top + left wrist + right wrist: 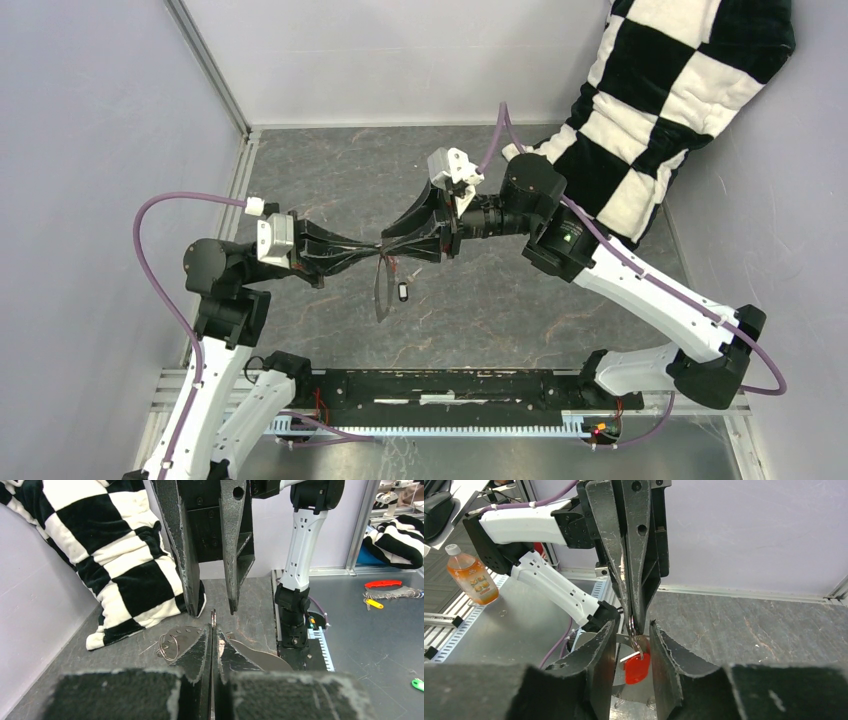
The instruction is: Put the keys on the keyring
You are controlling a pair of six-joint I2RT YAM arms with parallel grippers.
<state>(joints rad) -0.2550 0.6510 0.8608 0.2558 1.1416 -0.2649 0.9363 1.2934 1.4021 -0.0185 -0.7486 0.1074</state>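
Observation:
My left gripper [377, 251] is shut on the keyring [382, 292], a thin metal hoop that hangs below the meeting fingertips above the table's middle. In the left wrist view only the keyring's edge [213, 617] shows above the closed pads. A red key [637, 668] dangles from the keyring [632, 631] between the fingers of my right gripper [633, 626], which stands open and faces the left one tip to tip. The red key touches neither finger. A small black key [403, 292] lies on the table.
A black-and-white checkered cloth [650, 100] lies at the back right corner. Flat metal plates with small wire rings [170, 644] hang under the grippers. An orange bottle [471, 575] stands off the table to the left.

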